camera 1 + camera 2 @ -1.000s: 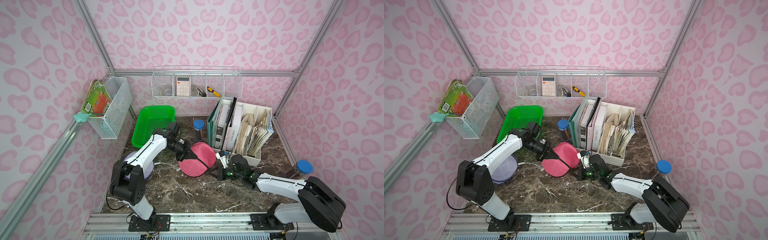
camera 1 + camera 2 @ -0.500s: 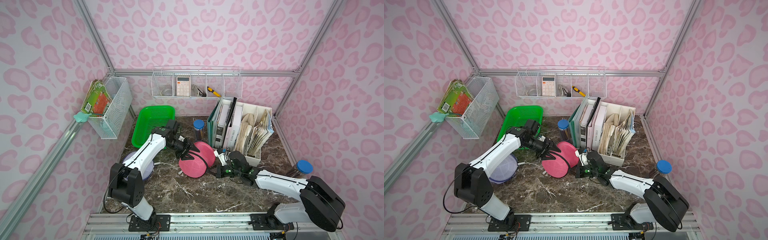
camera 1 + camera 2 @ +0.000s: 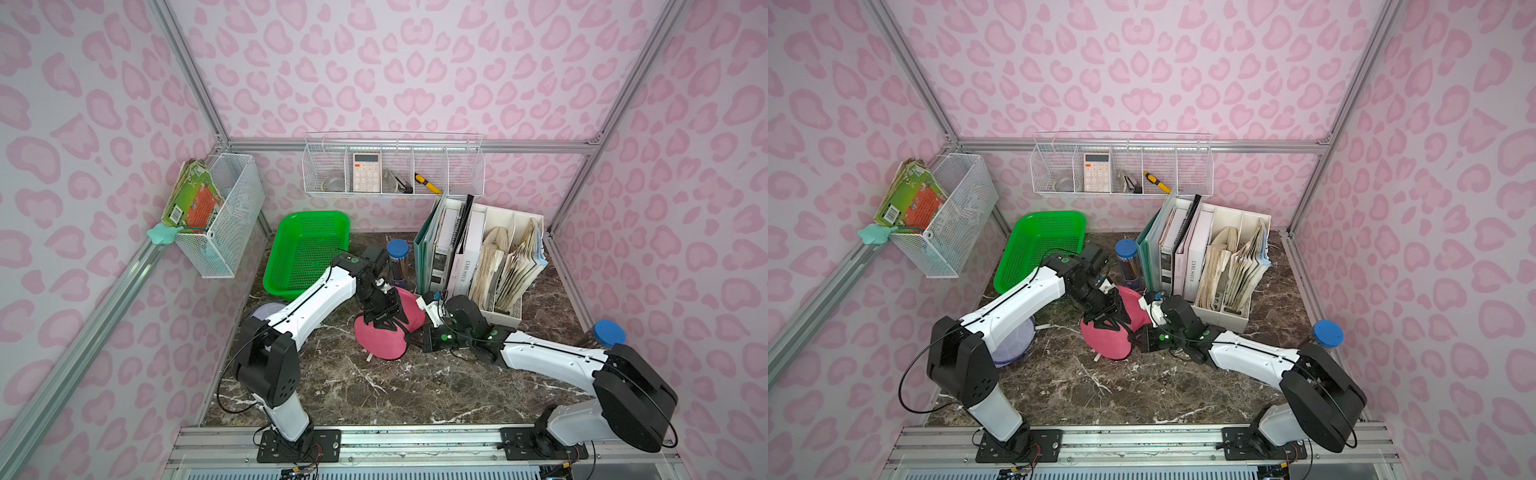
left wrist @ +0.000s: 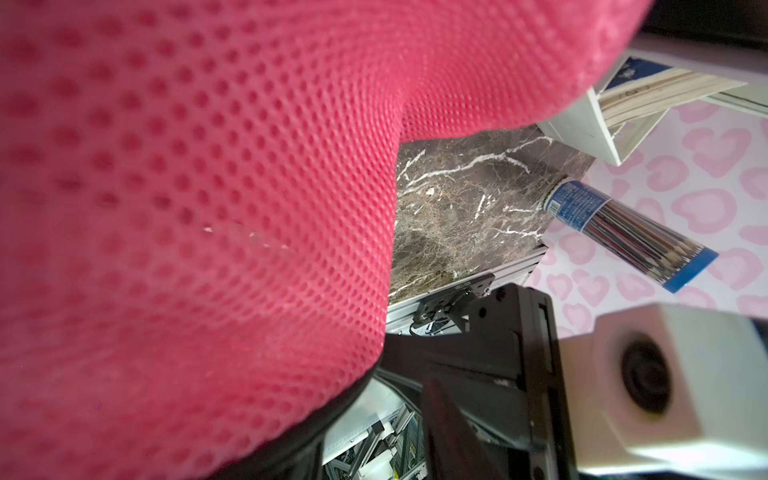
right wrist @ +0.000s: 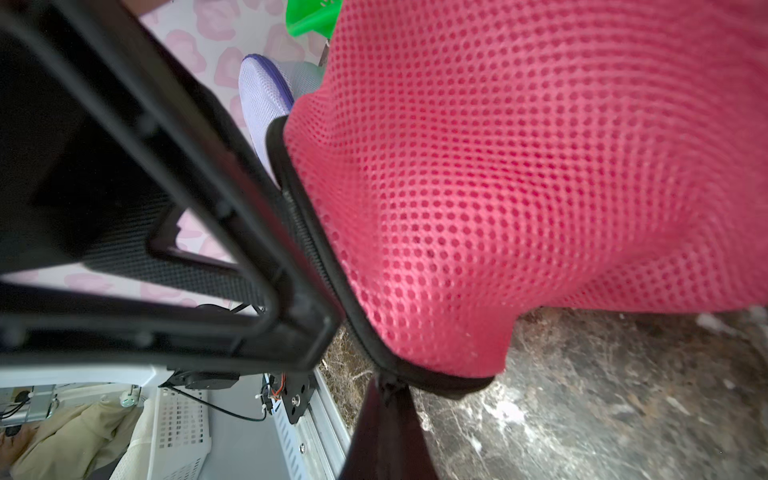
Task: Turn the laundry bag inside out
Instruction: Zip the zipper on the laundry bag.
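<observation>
The pink mesh laundry bag (image 3: pixel 380 340) is held up above the marble counter (image 3: pixel 374 386) just beside the white file box (image 3: pixel 505 319), off the box's front corner on the left arm's side. It is bulged into a rounded lump, with its upper part leaning toward the box. The left hand (image 3: pixel 384 318) is at the bag's top, near the binder end of the file box. In both top views its black fingers stand spread apart against the mesh, released rather than pinching. In the left wrist view the bag (image 4: pixel 199 216) fills most of the frame, close over the hand. The right hand (image 3: pixel 417 338) is held well above the counter directly in front of the file box, clenched on the bag's black zip edge (image 5: pixel 320 257); the right wrist view shows that edge running down into the meeting fingertips. A blue-capped pencil tube (image 3: pixel 398 259) stands just beside the file box's binder end. A green basket (image 3: pixel 307 249) lies farther out on that same side, apart from the box.
</observation>
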You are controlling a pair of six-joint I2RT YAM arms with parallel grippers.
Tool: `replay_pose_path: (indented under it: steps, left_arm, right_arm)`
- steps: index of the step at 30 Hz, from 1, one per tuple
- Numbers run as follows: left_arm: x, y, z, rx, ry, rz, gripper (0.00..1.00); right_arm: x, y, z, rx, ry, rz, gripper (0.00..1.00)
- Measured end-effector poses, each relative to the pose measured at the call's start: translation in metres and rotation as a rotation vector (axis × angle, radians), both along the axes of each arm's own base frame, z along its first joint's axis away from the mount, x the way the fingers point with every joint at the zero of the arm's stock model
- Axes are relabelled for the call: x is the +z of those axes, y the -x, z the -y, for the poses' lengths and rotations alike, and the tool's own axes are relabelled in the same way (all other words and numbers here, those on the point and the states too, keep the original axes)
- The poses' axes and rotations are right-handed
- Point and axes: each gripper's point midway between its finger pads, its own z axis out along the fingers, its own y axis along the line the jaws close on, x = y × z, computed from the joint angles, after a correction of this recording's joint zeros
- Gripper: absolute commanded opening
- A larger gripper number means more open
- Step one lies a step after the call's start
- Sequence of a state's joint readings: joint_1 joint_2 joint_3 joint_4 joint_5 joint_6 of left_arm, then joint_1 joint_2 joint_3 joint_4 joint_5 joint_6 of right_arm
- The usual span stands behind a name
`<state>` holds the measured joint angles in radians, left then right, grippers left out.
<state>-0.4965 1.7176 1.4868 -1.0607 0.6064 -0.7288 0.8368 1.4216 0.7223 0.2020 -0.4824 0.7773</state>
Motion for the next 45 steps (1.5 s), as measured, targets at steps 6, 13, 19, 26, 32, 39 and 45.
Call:
replay_pose_path:
  steps: [6,13,19,26,32,39,45]
  left_arm:
    - [-0.013,0.001,-0.004,0.004,-0.039,-0.031,0.14]
    - [-0.013,-0.004,-0.005,0.021,-0.019,-0.048,0.00]
    - [0.005,-0.021,-0.033,0.160,0.101,-0.060,0.00]
    - [0.007,-0.027,-0.060,0.354,0.312,-0.161,0.00]
    - [0.011,-0.031,-0.059,0.338,0.307,-0.130,0.53]
    - [0.022,-0.012,-0.032,0.156,0.149,-0.025,0.54]
    - [-0.004,0.008,-0.021,0.088,0.045,-0.073,0.46]
  right_arm:
    - [0.003,0.000,0.001,-0.001,-0.004,0.010,0.00]
    - [-0.001,0.004,0.006,-0.006,-0.003,0.013,0.00]
    - [-0.020,0.010,0.026,-0.036,0.005,-0.008,0.00]
    - [-0.033,0.014,0.036,-0.052,-0.015,-0.018,0.00]
    - [-0.029,0.011,0.029,-0.046,-0.011,-0.026,0.00]
    - [-0.010,0.006,0.001,0.001,-0.012,0.005,0.00]
    - [-0.003,0.007,-0.014,0.033,-0.010,0.016,0.00]
